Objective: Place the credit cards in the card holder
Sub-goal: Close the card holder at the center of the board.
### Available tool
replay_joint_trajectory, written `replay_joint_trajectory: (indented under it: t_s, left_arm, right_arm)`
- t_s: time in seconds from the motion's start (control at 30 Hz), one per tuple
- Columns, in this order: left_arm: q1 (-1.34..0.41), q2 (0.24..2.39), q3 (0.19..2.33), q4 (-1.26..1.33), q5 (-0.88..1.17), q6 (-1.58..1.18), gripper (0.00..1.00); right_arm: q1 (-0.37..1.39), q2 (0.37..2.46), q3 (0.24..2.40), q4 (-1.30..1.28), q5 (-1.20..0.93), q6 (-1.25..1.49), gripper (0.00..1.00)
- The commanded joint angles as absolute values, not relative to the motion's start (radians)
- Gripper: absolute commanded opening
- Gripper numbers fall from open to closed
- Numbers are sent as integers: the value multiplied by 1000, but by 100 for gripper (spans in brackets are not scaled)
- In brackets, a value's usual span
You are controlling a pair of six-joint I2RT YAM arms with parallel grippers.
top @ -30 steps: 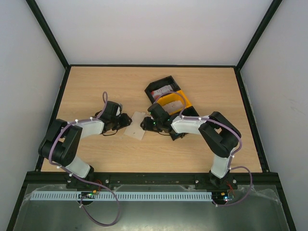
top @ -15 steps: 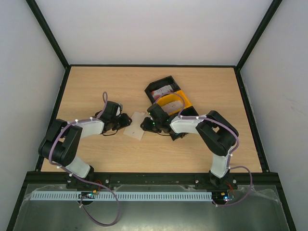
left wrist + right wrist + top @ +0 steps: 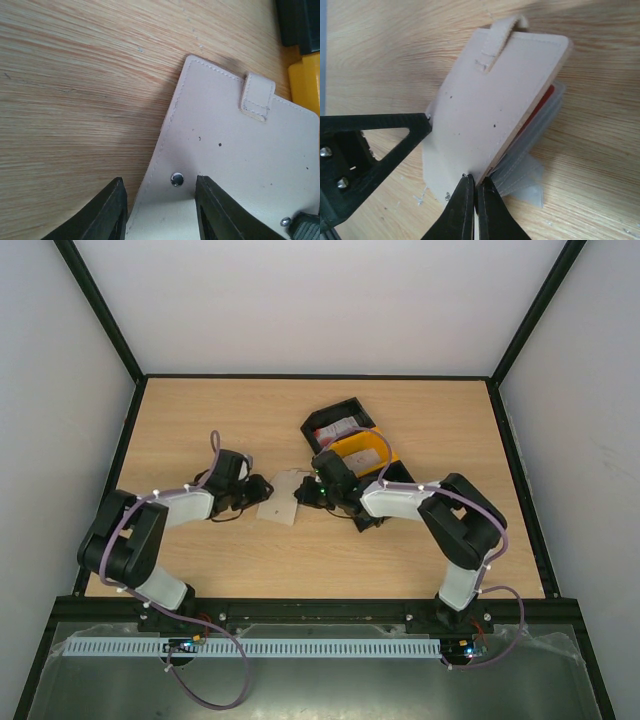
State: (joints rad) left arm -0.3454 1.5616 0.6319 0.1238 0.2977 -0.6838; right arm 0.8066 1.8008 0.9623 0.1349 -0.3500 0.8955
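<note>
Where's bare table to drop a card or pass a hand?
Free: table far-left corner; far right, past the tray; near strip along the front edge. Crowded: centre, left gripper and right gripper at the holder.

Card holder (image 3: 240,150) cut by bottom edge; red card (image 3: 546,97) mostly hidden.

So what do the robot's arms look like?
The left arm and right arm match: chunky black joints, pale grey-white middle sections, and a thin purple cable looping along each. The left pincer and right pincer have wedge-shaped black fingers.
</note>
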Motion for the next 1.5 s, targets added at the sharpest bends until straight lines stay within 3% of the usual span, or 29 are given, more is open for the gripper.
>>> replay_joint_trajectory:
  t_s: [0.0,0.33,0.5,0.67,1.0,1.47]
  left_arm:
    - [-345,1503,613,140,331,-683,42]
    - [-371,1294,618,91,264,-577,68]
    - [-542,1142,651,-5,105,-443,85]
    - [-707,1071,679,-101,-21,-306,86]
    - [-915,1051,690,-180,-2,273,96]
    - [-937,1111,654,-128,64,492,91]
  right_arm:
    - [793,1731,947,193,-358,855,2]
    - [730,1622,891,169,-528,792,2]
    - [709,1533,864,55,-576,690,2]
    - [699,1436,803,7,-611,643,2]
    - [696,1280,760,-126,-663,554,2]
    - [695,1165,753,-191,-778,487,2]
